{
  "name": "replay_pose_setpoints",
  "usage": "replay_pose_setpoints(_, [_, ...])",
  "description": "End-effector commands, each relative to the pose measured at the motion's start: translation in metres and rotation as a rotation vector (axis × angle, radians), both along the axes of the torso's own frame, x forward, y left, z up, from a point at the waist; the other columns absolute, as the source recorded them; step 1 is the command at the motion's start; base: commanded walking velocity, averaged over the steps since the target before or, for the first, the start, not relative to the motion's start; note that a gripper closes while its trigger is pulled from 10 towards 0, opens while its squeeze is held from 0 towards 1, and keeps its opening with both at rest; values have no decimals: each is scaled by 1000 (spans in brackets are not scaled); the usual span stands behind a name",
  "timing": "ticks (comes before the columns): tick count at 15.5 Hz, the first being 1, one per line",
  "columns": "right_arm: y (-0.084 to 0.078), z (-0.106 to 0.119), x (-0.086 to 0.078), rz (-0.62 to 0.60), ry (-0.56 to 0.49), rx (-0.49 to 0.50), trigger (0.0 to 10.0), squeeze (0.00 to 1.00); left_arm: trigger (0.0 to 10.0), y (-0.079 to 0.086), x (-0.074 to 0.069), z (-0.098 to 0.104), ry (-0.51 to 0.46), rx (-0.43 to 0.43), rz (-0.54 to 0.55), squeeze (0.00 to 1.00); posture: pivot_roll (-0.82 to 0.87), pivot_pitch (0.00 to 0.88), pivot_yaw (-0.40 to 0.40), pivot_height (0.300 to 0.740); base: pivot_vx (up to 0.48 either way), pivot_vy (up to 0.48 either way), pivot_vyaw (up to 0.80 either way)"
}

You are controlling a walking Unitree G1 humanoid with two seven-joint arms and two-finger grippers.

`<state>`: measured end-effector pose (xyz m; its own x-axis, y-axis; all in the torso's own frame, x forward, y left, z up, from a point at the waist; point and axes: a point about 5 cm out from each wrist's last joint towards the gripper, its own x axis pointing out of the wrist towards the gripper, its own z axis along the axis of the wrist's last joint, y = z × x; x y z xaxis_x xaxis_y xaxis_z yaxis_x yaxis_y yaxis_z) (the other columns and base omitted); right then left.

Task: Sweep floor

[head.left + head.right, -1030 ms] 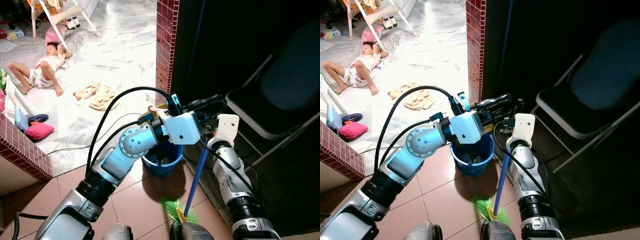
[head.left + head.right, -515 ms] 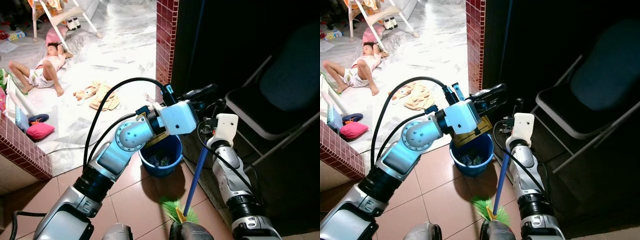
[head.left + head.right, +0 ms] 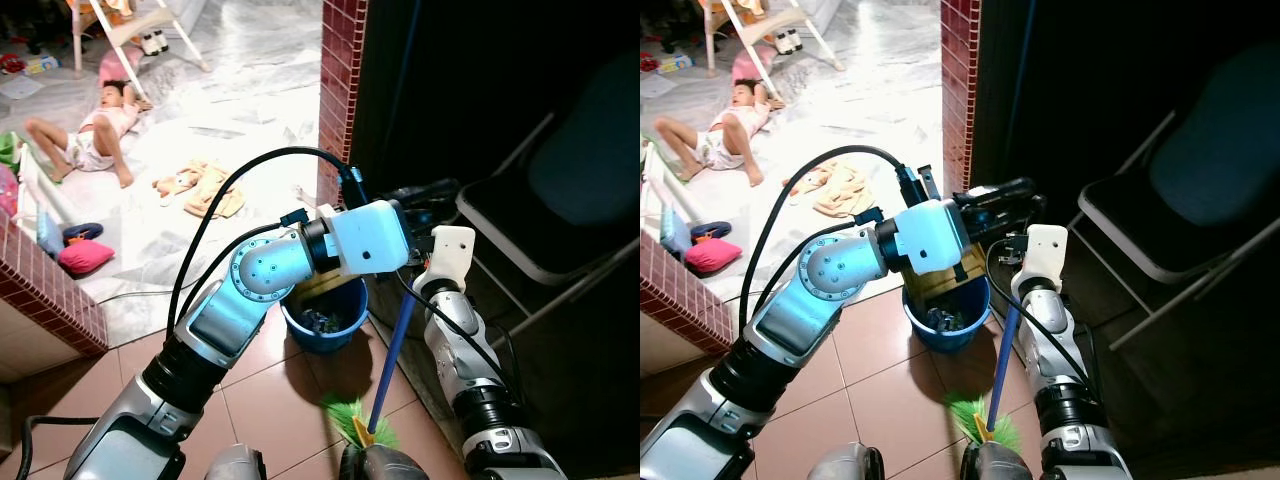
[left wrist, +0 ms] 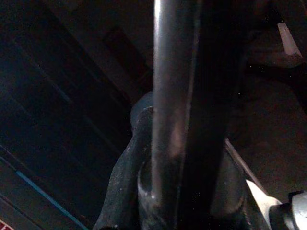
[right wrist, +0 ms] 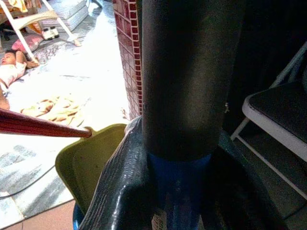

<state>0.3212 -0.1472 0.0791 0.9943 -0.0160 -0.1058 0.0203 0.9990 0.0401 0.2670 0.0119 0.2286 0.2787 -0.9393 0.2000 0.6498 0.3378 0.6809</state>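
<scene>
Right now my right gripper (image 5: 178, 191) is clamped around the broom (image 3: 390, 360), partway up its blue handle. From that grip the handle runs down and slightly toward my left side to the green bristles (image 3: 350, 415), which sit on the tiled floor (image 3: 270, 400) close to my feet. The long axis is steep, nearly upright. So I judge any sweeping stroke has to come from swinging the lower end about the right gripper, which is plainly the arm in charge of the broom.

My left gripper (image 3: 432, 192) reaches across my body and sits just above and beside the right one. It is closed on a dark shaft (image 4: 177, 96) that runs lengthwise between its fingers. I take this to be the dustpan's long handle, but the wrist picture is too dim for me to be sure.

Below both grippers and a little toward my left, the yellow-green dustpan (image 5: 84, 163) hangs over the blue bucket (image 3: 325, 335), and a red rod meets its rim.

Off to the right of the grippers is a folding chair (image 3: 560, 200) in deep shade. Beyond them stands a brick pillar (image 3: 338, 90). Well beyond that, a person (image 3: 90, 135) lies on the bright floor.

My left forearm covers most of the dustpan, and the broom's upper handle fades into the dark doorway.
</scene>
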Motion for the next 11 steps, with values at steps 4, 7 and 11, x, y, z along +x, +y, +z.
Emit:
replay_pose_setpoints(4, [1, 15, 10, 2, -69, 5, 10000, 0, 10000, 4, 9, 10, -20, -78, 93, 0, -39, 27, -5, 740, 0, 0, 0])
replay_pose_setpoints(7, [0, 16, 12, -1, -75, 3, 10000, 0, 10000, 19, 24, 39, -61, -257, 240, 0, -39, 22, -8, 740, 0, 0, 0])
replay_pose_setpoints(11, [1, 16, 15, 5, -79, -3, 10000, 0, 10000, 51, 40, 88, -124, -460, 383, 0, -28, 10, -21, 740, 0, 0, 0])
